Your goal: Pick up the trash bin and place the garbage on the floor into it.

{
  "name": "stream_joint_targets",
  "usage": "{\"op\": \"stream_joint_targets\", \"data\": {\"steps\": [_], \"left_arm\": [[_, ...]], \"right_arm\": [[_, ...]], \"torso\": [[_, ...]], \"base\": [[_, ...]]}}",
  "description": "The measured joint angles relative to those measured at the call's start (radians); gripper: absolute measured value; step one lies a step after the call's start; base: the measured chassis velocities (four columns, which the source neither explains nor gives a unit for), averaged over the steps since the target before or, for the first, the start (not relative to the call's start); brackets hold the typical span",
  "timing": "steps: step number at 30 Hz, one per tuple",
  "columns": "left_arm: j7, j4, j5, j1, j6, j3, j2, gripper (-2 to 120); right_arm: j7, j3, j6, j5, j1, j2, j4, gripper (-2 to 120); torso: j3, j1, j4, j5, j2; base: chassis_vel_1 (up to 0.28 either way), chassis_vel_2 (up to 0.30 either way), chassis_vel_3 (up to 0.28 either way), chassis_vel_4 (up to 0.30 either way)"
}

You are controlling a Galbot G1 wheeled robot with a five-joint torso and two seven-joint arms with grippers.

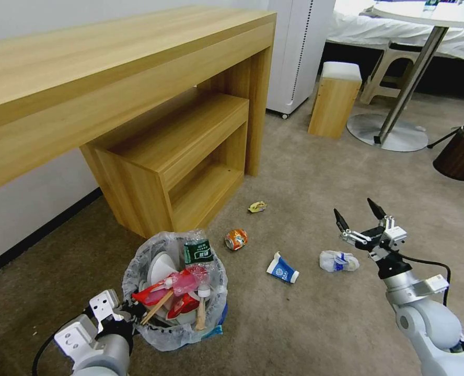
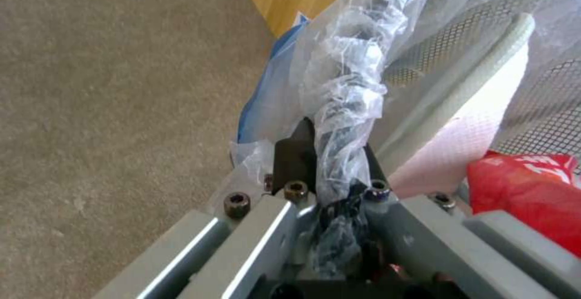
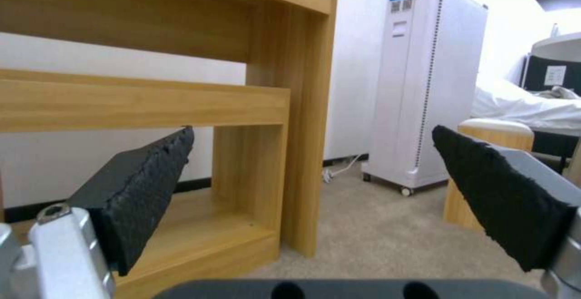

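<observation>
The dark mesh trash bin (image 1: 219,302), lined with a crinkly clear bag, stands on the beige floor (image 1: 305,334) at the lower left. It holds a bottle, crumpled red wrappers, a white slipper (image 2: 478,122) and a wooden stick. My left gripper (image 1: 130,309) is shut on the bin's bag-wrapped rim (image 2: 345,108). Garbage lies on the carpet: a crushed orange can (image 1: 236,239), a yellow wrapper (image 1: 257,207), a white-blue wrapper (image 1: 282,269) and a clear crumpled piece (image 1: 339,261). My right gripper (image 1: 360,216) hovers open above that clear piece, its black pads (image 3: 145,185) wide apart.
A wooden desk (image 1: 112,68) with a low shelf unit (image 1: 180,156) stands just behind the bin. Farther back are a white appliance (image 1: 300,47), a wooden stool (image 1: 334,99), a round table's metal base (image 1: 389,133) and a dark brown bin (image 1: 462,154).
</observation>
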Motion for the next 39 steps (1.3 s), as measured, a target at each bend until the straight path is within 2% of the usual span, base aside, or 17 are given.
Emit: {"op": "stream_joint_targets", "data": {"steps": [14,23,26,27,28,31,32,33,34,35,37,38,39], "left_arm": [[-0.027,0.018,0.02,-0.006,-0.01,-0.072,-0.007,1],[-0.041,0.038,0.015,-0.011,-0.008,-0.109,-0.015,1],[-0.043,0.04,0.014,-0.009,-0.01,-0.115,-0.017,1],[-0.043,0.037,0.014,-0.006,-0.011,-0.112,-0.019,1],[-0.043,0.037,0.014,-0.006,-0.011,-0.112,-0.019,1],[-0.044,0.027,0.016,0.003,-0.013,-0.107,-0.021,1],[-0.044,0.024,0.017,0.006,-0.014,-0.105,-0.021,1],[-0.044,0.024,0.017,0.006,-0.014,-0.105,-0.021,1],[-0.044,0.021,0.017,0.01,-0.015,-0.104,-0.021,1],[-0.044,0.021,0.017,0.01,-0.015,-0.104,-0.021,1],[-0.046,0.01,0.018,0.015,-0.016,-0.104,-0.021,1],[-0.048,0.007,0.018,0.015,-0.016,-0.104,-0.021,1],[-0.048,0.007,0.018,0.015,-0.016,-0.104,-0.021,1]], "right_arm": [[0.022,-0.056,0.006,-0.006,0.036,-0.003,-0.048,100],[0.081,-0.097,-0.06,-0.053,0.04,-0.018,-0.066,100],[0.131,-0.131,-0.209,-0.054,0.04,-0.036,-0.067,100],[0.16,-0.151,-0.317,-0.037,0.048,-0.044,-0.067,100],[0.16,-0.151,-0.317,-0.037,0.048,-0.044,-0.067,100],[0.251,-0.186,-0.556,0.006,0.078,-0.05,-0.075,100],[0.27,-0.194,-0.609,0.016,0.088,-0.05,-0.084,100],[0.27,-0.194,-0.609,0.016,0.088,-0.05,-0.084,100],[0.29,-0.205,-0.683,0.027,0.105,-0.048,-0.101,100],[0.29,-0.205,-0.683,0.027,0.105,-0.048,-0.101,100],[0.32,-0.244,-0.833,0.061,0.144,-0.03,-0.152,100],[0.333,-0.262,-0.873,0.063,0.162,-0.018,-0.184,100],[0.333,-0.262,-0.873,0.063,0.162,-0.018,-0.184,100]], "torso": [[0.001,0.0,0.0,-0.0002,0.0],[0.0,0.0,0.0,0.0,0.0],[0.0,0.0,-0.0002,-0.0001,0.0],[0.0,0.0,0.0,-0.0001,0.0],[0.0,0.0,0.0,-0.0001,0.0],[0.0,0.0,0.0,0.0,0.0],[0.0,0.0,0.0001,-0.0001,0.0],[0.0,0.0,0.0001,-0.0001,0.0],[0.0,0.0,0.0001,0.0,0.0],[0.0,0.0,0.0001,0.0,0.0],[0.0,0.0,0.0001,0.0,0.0],[0.0,0.0,0.0,0.0001,0.0],[0.0,0.0,0.0,0.0001,0.0]], "base": [[-0.103,0.098,0.101,-0.101],[-0.018,0.023,0.02,-0.021],[0.0,0.0,0.0,0.0],[0.0,0.0,0.0,0.0],[0.0,0.0,0.0,0.0],[0.0,0.0,0.0,0.0],[0.0,0.0,0.0,0.0],[0.0,0.0,0.0,0.0],[0.0,0.0,0.0,0.0],[0.0,0.0,0.0,0.0],[0.0,0.0,0.0,0.0],[0.0,0.0,0.0,0.0],[0.0,0.0,0.0,0.0]]}}
